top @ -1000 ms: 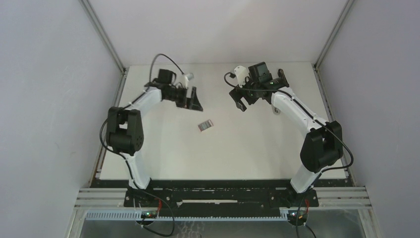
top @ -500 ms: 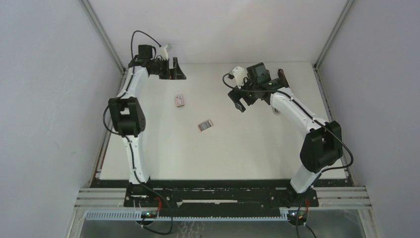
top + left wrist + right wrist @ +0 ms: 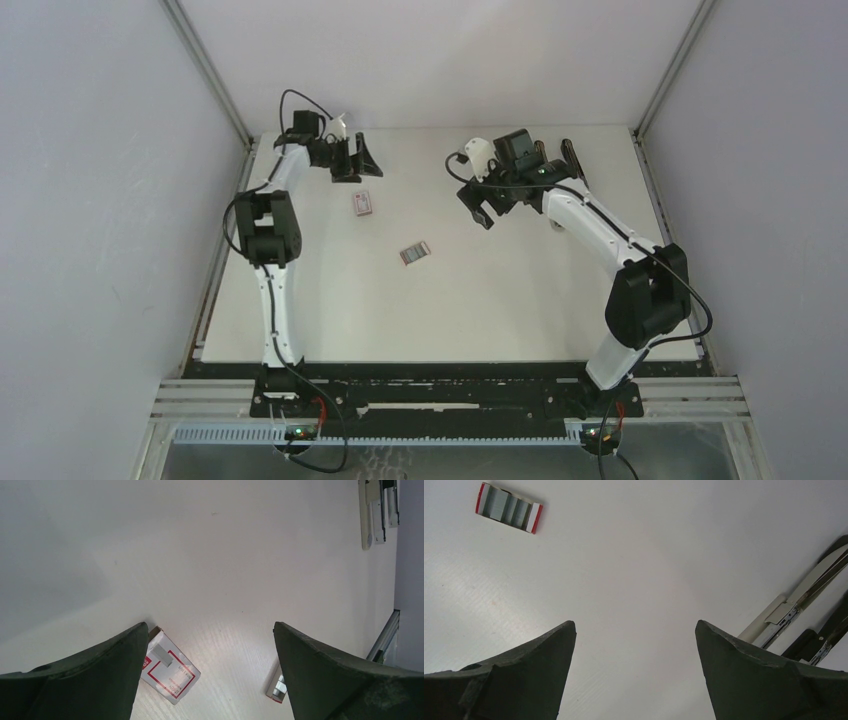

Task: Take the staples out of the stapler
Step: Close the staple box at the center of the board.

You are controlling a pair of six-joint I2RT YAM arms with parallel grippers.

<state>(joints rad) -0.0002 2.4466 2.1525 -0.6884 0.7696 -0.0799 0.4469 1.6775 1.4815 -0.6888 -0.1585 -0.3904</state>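
Nothing legible is being shown: a few lines of tiny dark print are being carried by the small white, red-framed cardboard box, too blurred to be read.

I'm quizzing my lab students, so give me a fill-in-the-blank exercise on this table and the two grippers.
1. The left gripper and the right gripper both stand ___, holding nothing.
2. Seen from above, ___ small boxes lie on the table: the far box and the near box.
3. The stapler lies on the ___ arm's side of the table.
Missing words: open; two; right.
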